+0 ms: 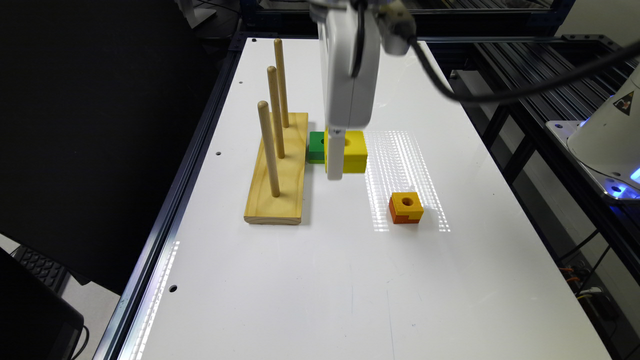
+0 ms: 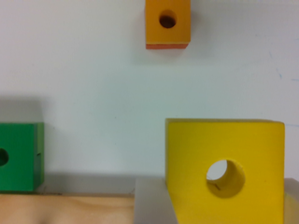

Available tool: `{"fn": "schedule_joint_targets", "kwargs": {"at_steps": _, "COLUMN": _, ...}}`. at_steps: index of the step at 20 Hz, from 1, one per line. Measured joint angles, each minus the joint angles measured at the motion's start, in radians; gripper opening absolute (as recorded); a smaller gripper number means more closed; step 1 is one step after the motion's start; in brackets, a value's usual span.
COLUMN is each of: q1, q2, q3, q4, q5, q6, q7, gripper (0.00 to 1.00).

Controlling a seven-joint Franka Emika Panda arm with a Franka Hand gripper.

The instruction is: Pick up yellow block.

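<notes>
Wrist view: yellow block (image 2: 224,172) sits close under the camera, top face up, round hole through the middle with white showing through it. A grey finger (image 2: 154,203) lies against one side of it and a sliver of a second grey finger (image 2: 292,200) shows at the opposite side, so the jaws stand apart with the block between them, holding it. Exterior view: block (image 1: 352,150) held well above the white table (image 1: 350,280), seen just beside the green block (image 1: 316,146), which sits between it and the peg board (image 1: 280,175). Judged: solid painted wood, stiff, light, nothing to crush; smooth paint may slip a little, so flat opposite side walls are the place to grip, low enough to be square on them, clear of the hole. Green block is well below on the table, so the finger there has free room. Orange block (image 1: 406,207) is well apart, toward the exterior view's right and nearer the camera. Gripper (image 1: 335,160) hangs straight down from above, white body vertical over the block, one finger reaching down at the block's side nearest the green one, tip well above the table. Black cable (image 1: 480,92) trails off toward the exterior view's right.
</notes>
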Motion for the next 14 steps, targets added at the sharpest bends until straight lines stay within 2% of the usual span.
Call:
{"fn": "schedule_joint_targets", "kwargs": {"at_steps": 4, "q1": 0.0, "q2": -0.041, "q3": 0.004, "q4": -0.001, "q5": 0.001, "q6": -0.039, "q7": 0.005, "gripper": 0.0}}
{"fn": "schedule_joint_targets", "kwargs": {"at_steps": 14, "q1": 0.0, "q2": -0.055, "q3": 0.005, "q4": 0.0, "q5": 0.001, "q6": -0.043, "q7": 0.006, "gripper": 0.0}}
